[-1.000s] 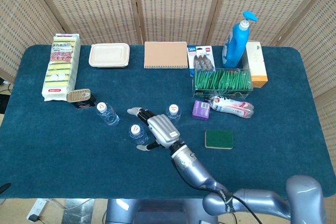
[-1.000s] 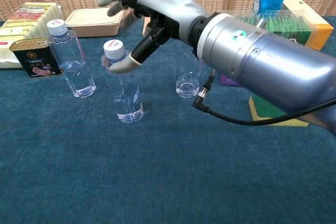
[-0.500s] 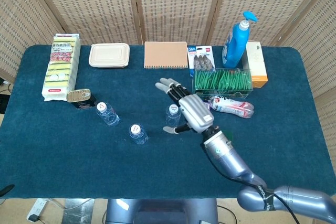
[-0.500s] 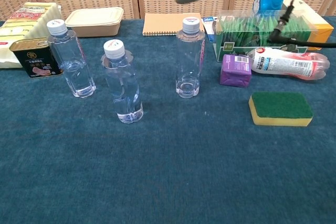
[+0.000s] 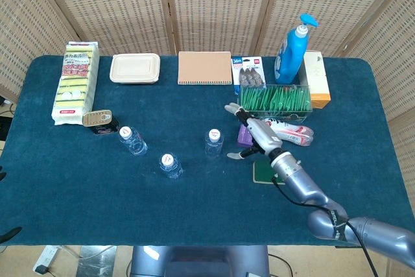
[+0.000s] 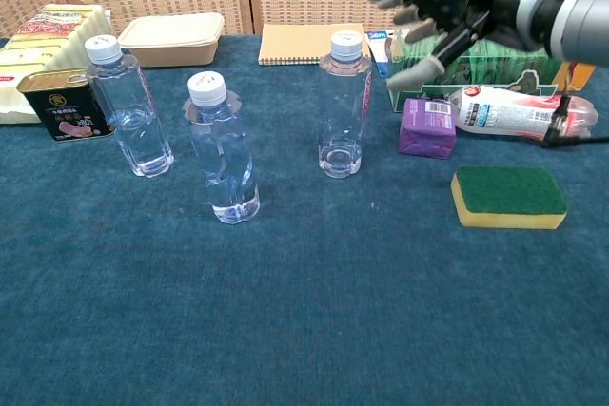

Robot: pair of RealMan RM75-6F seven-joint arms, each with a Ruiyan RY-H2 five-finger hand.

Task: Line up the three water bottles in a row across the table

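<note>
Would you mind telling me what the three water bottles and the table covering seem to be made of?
The three water bottles look like clear, glossy thin plastic: the cloth shows through them, and their caps are opaque white. The table covering looks like matte dark blue fabric with a short nap, possibly felt or carpet.

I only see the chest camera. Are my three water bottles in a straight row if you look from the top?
Observer: No. In the head view the middle bottle stands nearer the robot than the left bottle and the right bottle, so they make a shallow V.
Kid: Where is the hand from up there?
Observer: The right hand is open, off to the right of the right bottle and not touching it. It partly covers the purple box.
Kid: What is the blue thing cut off at the top of my picture?
Observer: A blue soap bottle with a pump on top.
</note>
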